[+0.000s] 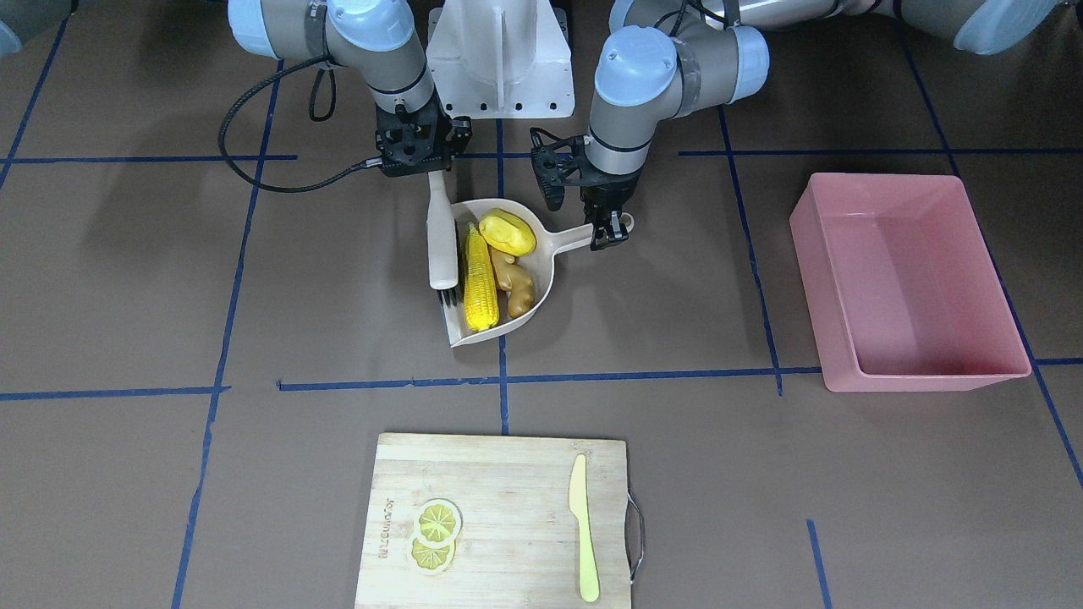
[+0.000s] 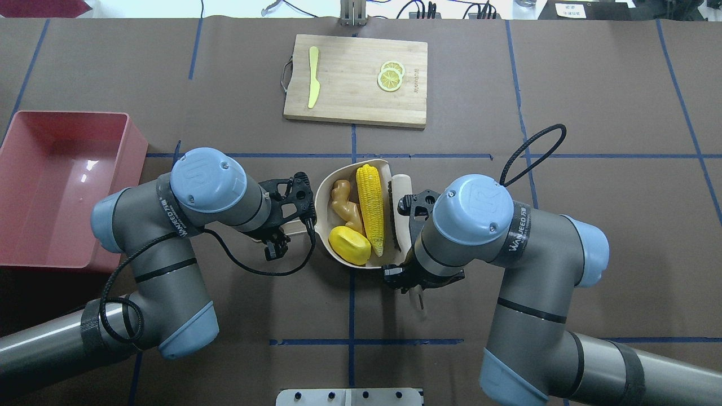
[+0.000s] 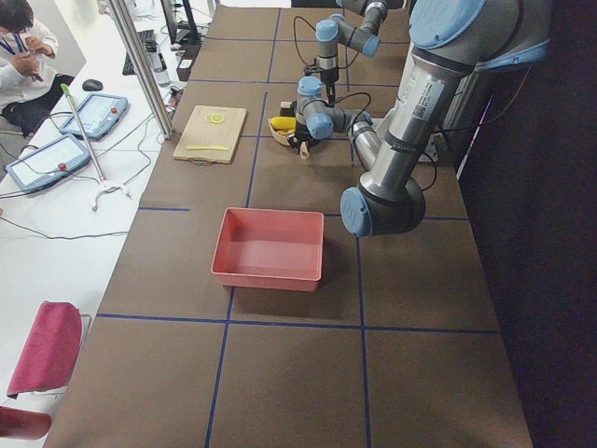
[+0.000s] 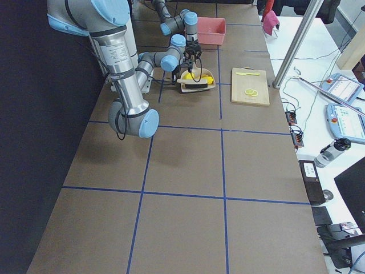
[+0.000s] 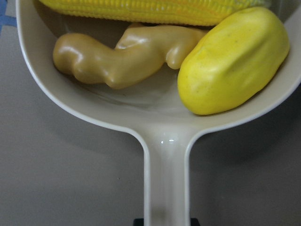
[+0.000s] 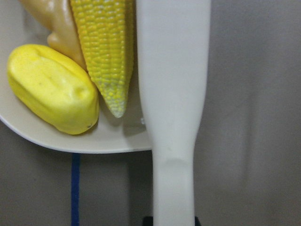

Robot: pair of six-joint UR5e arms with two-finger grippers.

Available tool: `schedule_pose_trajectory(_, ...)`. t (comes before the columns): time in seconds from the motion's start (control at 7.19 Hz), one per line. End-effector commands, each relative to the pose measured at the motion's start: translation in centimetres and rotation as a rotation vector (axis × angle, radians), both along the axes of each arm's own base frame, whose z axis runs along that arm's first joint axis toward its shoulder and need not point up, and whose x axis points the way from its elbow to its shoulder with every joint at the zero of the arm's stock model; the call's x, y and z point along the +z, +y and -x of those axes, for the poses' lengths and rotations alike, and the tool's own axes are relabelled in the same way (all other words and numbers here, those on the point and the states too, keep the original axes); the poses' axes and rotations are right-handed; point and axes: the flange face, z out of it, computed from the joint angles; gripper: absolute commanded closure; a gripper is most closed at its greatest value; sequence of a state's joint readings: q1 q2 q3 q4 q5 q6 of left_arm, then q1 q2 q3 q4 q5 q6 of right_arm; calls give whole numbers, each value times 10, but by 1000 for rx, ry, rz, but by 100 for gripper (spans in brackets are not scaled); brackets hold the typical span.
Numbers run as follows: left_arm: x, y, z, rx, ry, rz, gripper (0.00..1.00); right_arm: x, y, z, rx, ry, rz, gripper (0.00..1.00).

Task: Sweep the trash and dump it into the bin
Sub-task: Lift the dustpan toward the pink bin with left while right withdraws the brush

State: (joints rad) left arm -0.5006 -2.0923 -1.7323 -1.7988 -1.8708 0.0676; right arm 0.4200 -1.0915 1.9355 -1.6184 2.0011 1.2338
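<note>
Trash: the corn cob (image 1: 480,279), potato lump (image 1: 508,233) and ginger root (image 1: 514,283) all lie inside the dustpan (image 1: 508,328), just ahead of the left gripper's fingertips. The potato lump is nearest to them and the corn cob is farthest across the pan.
Left gripper (image 1: 611,228): clamped on the end of the dustpan's handle, which runs straight back between its fingers in the left wrist view.
Brush (image 1: 442,245): lies along the pan's open side, against the corn cob, reaching out ahead of the right gripper.
Right gripper (image 1: 436,172): closed around the brush handle, just across the pan from the left gripper.
Bin (image 1: 931,378): empty, well apart from the left gripper on its outer side, away from the right gripper.
Step in hand: sweeping looks finished, since no trash shows on the table. The dump is not yet done, and the pan appears to sit on the table.
Next move: lift the pan level, or tipped slightly back toward the handle, so the round pieces don't roll out of the open lip. Then carry it over the bin and tilt it.
</note>
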Motion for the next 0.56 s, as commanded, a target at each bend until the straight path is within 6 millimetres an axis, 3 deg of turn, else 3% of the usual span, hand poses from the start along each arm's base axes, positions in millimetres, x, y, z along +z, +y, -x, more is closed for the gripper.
schedule_pose_trajectory(0.0,-5,3,5,-21,42,11,91,-20,-9,-52,32,24,36,100)
schedule_pose_trajectory(0.14,-14,1,13,-41,61,18,91,-21,-14,-93,72,24,44,100)
schedule_pose_trajectory(0.28,-25,-5,30,-63,80,10,91,-6,-17,-132,118,32,52,100)
schedule_pose_trajectory(0.42,-34,-13,56,-113,107,20,91,17,-28,-159,166,66,71,100)
